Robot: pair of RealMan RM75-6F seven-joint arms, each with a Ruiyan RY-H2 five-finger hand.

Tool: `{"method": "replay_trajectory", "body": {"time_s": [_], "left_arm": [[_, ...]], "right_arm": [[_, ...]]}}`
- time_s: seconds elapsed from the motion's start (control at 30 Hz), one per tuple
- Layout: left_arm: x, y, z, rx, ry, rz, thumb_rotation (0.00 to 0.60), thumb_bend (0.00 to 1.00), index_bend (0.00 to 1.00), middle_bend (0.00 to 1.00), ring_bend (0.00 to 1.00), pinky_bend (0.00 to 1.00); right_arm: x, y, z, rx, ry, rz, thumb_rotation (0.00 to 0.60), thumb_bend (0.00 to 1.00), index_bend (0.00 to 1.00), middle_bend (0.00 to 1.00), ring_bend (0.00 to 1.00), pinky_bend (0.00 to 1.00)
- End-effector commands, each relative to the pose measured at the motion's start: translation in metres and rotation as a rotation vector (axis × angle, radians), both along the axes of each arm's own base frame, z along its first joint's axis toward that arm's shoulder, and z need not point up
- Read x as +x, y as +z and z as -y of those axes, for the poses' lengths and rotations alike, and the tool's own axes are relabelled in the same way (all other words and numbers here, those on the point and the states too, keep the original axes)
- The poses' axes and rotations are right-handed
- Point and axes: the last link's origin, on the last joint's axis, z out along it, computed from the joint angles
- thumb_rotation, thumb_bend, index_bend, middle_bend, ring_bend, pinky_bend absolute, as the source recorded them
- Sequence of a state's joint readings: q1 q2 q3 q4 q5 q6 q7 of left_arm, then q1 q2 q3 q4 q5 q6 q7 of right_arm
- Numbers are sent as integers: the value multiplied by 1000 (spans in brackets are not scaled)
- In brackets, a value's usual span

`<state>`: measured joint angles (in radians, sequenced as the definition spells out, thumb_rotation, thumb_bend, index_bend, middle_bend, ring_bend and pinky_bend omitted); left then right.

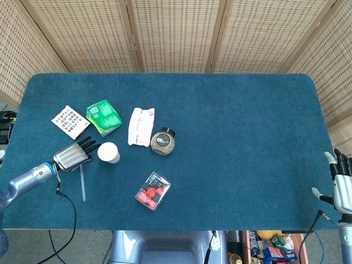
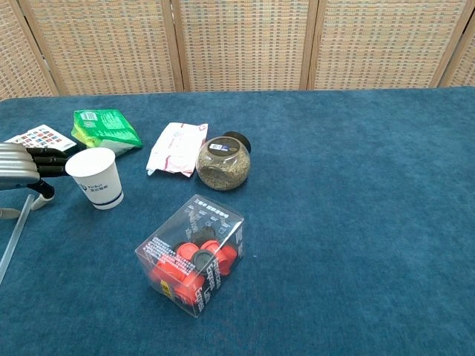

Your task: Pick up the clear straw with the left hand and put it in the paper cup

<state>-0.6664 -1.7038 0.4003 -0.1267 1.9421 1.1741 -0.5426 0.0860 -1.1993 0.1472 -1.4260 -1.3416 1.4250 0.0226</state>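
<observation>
Just left of the paper cup (image 1: 109, 152), the left hand (image 1: 71, 155) hovers over the clear straw (image 1: 82, 181).
Its fingers stretch out over the straw's upper end; the other end rests on the blue table (image 1: 231, 126). Right hand (image 1: 342, 187) waits, fingers apart, at the table's edge.

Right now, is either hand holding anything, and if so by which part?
The left hand is over the upper end of the clear straw, whose other end rests on the table; a firm grip cannot be told. The right hand holds nothing.
</observation>
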Motion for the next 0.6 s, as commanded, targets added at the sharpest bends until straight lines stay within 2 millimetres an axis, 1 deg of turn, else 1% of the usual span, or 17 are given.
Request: {"method": "replay_trajectory", "body": {"time_s": [0.03, 0.17, 0.27, 0.4, 0.6], "left_arm": [[-1, 1, 2, -2, 0, 4, 600, 349, 526, 0, 0, 0], [-2, 2, 3, 1, 1, 5, 600, 371, 572, 0, 0, 0], [-2, 2, 4, 2, -1, 12, 600, 378, 589, 0, 0, 0], [-1, 4, 5, 3, -8, 24, 600, 387, 596, 0, 0, 0], [2, 16, 11, 15, -62, 59, 600, 388, 596, 0, 0, 0]], "right_arm": [[0, 0, 0, 1, 0, -1, 600, 0, 0, 0, 0, 0], [1, -1, 0, 2, 3, -1, 600, 0, 0, 0, 0, 0], [1, -1, 0, 2, 4, 1, 600, 0, 0, 0, 0, 0], [1, 0, 0, 3, 5, 2, 600, 0, 0, 0, 0, 0], [2, 1, -2, 1, 13, 7, 600, 0, 0, 0, 0, 0]]}}
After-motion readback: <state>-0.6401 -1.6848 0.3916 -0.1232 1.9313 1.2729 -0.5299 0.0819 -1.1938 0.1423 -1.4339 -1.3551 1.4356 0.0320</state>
